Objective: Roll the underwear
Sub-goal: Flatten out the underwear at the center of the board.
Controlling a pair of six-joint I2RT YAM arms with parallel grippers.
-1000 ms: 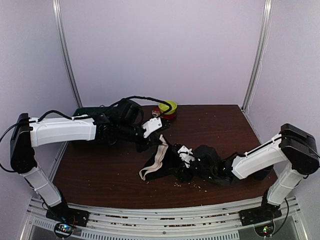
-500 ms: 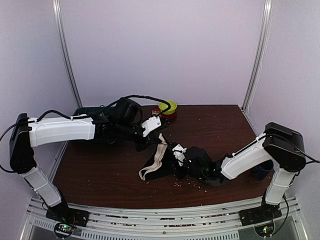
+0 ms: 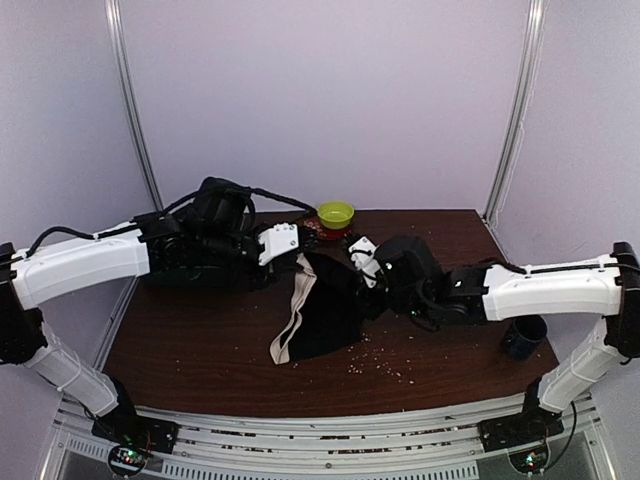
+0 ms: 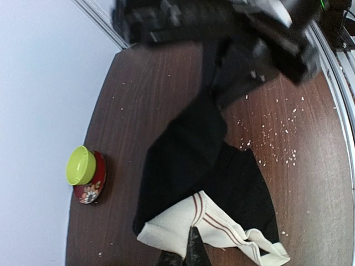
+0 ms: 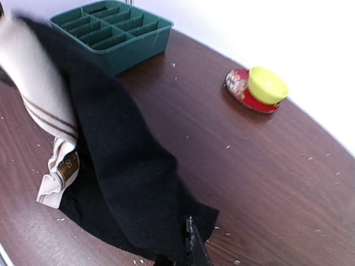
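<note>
1. Underwear (image 3: 325, 310): one black garment with a cream-white waistband (image 3: 292, 310) that carries two thin brown stripes.
2. It is spread out between my two grippers on the near side of the bowl (image 3: 335, 213). Its top edge is lifted and its lower part drapes down onto the table (image 3: 200, 340).
3. The waistband runs down the edge of the cloth to the left of the bowl, and its lower end lies bunched on the wood.
4. My left gripper (image 3: 297, 252) is closed on the upper corner of the underwear, near the bowl and a little to its left. In my wrist view the fingertips (image 4: 193, 248) sit pressed together on the cream band.
5. My right gripper (image 3: 355, 262) is closed tight on the black edge of the cloth, near the bowl and just right of it. The fabric falls away from my fingers (image 5: 189, 244) in a broad dark sheet.
6. The bowl is yellow-green and stands on a red saucer (image 5: 239, 93). Pale crumbs (image 3: 385, 368) dot the table on its near side.
</note>
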